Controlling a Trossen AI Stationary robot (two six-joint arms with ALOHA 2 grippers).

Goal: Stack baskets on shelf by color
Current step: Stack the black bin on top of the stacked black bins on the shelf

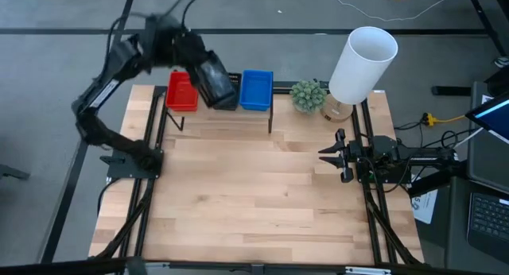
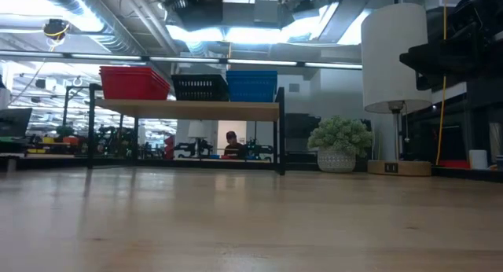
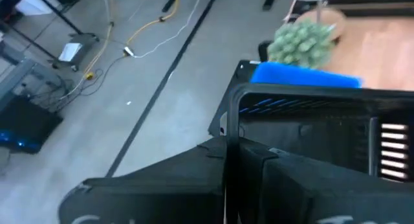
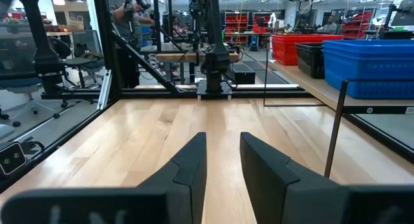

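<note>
Baskets are seen in the high view at upper centre on the shelf: a red stack, a blue stack, and the black stack partly covered by the left gripper. The right gripper is parked right of centre, partly parted and empty. In the low view all three stacks are aligned. In the left wrist view the fingers are clenched on the black rim; lifting straight upward is judged safest.

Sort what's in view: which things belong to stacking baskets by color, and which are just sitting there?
Job:
red baskets
black baskets
blue baskets
shelf
left gripper, above the black baskets

Bystanders:
lamp
potted plant
right gripper, idle at the table's right edge
</note>
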